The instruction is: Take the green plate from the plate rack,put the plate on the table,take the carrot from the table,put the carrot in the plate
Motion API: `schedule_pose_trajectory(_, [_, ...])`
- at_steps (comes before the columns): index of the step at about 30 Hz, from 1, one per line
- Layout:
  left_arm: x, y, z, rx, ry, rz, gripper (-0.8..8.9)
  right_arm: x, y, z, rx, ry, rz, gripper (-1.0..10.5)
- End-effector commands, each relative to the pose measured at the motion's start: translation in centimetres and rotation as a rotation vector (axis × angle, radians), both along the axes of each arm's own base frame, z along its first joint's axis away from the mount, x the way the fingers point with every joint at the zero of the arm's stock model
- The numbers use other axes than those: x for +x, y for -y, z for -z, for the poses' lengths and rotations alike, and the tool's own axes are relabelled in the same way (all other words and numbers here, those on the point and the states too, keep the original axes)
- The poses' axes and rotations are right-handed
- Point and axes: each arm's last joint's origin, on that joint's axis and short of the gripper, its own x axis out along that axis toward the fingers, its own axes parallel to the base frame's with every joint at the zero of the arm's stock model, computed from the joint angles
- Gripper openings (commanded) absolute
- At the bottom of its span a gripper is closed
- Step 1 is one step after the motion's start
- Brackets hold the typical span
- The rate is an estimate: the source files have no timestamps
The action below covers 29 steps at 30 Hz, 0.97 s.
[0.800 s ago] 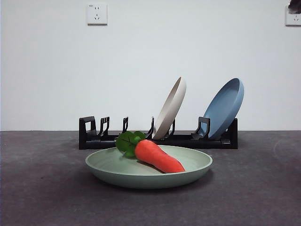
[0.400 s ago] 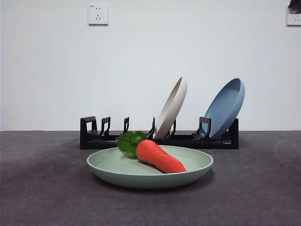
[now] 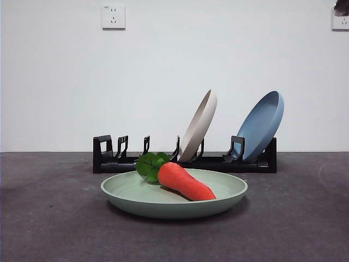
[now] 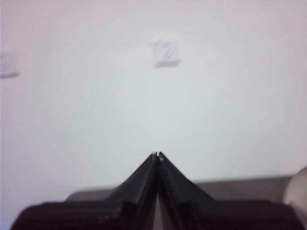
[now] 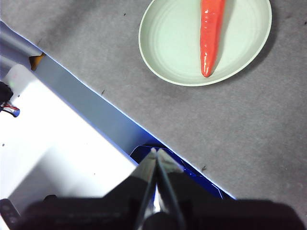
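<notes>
Carrot lies in green plate on tabletop; behind, plate rack holds cream plate, blue plate; left gripper, right gripper pressed together, well clear.

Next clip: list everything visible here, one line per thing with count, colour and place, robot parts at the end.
green plate: 1, pale green, flat on the table in front of the rack.
carrot: 1, orange with green leaves, lying in the green plate.
rack: 1, black, on the table behind the green plate.
beige plate: 1, cream, leaning in the rack near its middle.
blue plate: 1, blue, leaning at the rack's end beside the beige plate.
table: 1, dark grey.
wall sockets: 2, white, high on the wall.
left gripper: 1, black, shut, raised and facing the wall.
right gripper: 1, black, shut, over the table's edge, apart from the green plate.
</notes>
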Motion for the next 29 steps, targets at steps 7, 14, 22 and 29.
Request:
schedule_pose_trajectory(7, [0.8, -1.0, 9.6, -0.036, -0.153, -0.060, -0.03, 0.0, 0.0, 0.1, -0.001, -0.004, 0.005, 0.0])
schedule_pose_trajectory(14, [1.1, -0.8, 13.9, -0.031, -0.237, 0.080, -0.03, 0.0, 0.0, 0.1, -0.001, -0.004, 0.005, 0.0])
schedule_pose_trajectory(22, [0.7, -0.8, 15.8, -0.030, -0.353, 0.129, -0.03, 0.0, 0.0, 0.1, -0.002, -0.004, 0.005, 0.0])
schedule_pose_trajectory(29, [0.5, -0.9, 16.6, -0.105, -0.437, 0.123, -0.03, 0.0, 0.0, 0.1, -0.001, -0.004, 0.005, 0.0])
